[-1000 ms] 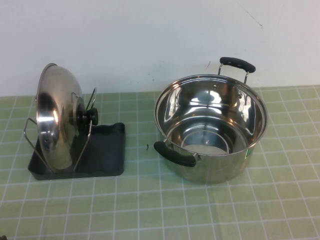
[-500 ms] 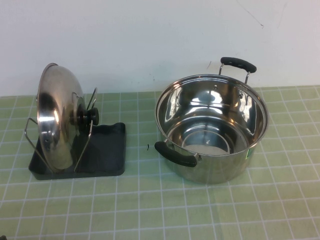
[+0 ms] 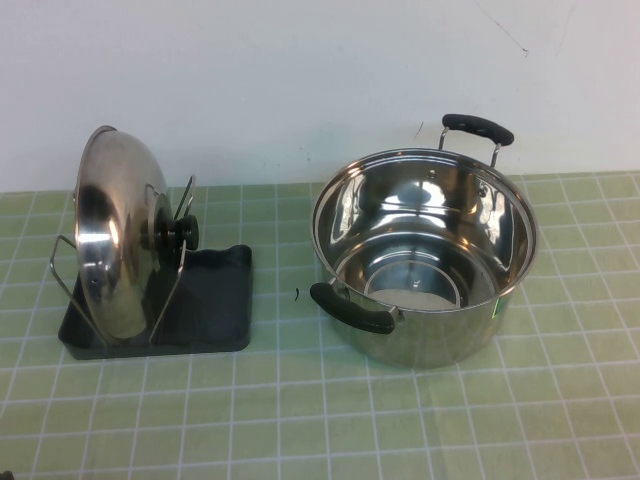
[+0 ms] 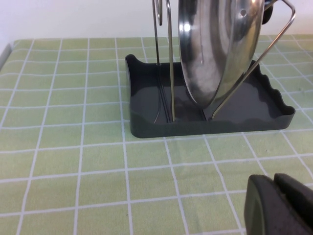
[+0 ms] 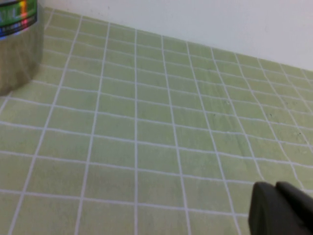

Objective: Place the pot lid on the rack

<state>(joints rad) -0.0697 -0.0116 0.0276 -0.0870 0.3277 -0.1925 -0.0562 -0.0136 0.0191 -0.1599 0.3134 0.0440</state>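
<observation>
The shiny steel pot lid (image 3: 112,235) stands on edge in the wire rack (image 3: 170,270), its black knob (image 3: 180,232) facing right. The rack's dark grey tray (image 3: 215,300) sits at the table's left. In the left wrist view the lid (image 4: 215,49) leans between the wire loops (image 4: 168,63) over the tray (image 4: 195,128). My left gripper (image 4: 276,183) is shut and empty, low over the mat, well back from the tray. My right gripper (image 5: 276,188) is shut and empty over bare mat, away from the pot. Neither gripper shows in the high view.
A deep steel pot (image 3: 422,250) with two black handles stands open at centre right; its side wall shows in the right wrist view (image 5: 17,44). A green checked mat (image 3: 300,420) covers the table. A white wall runs behind.
</observation>
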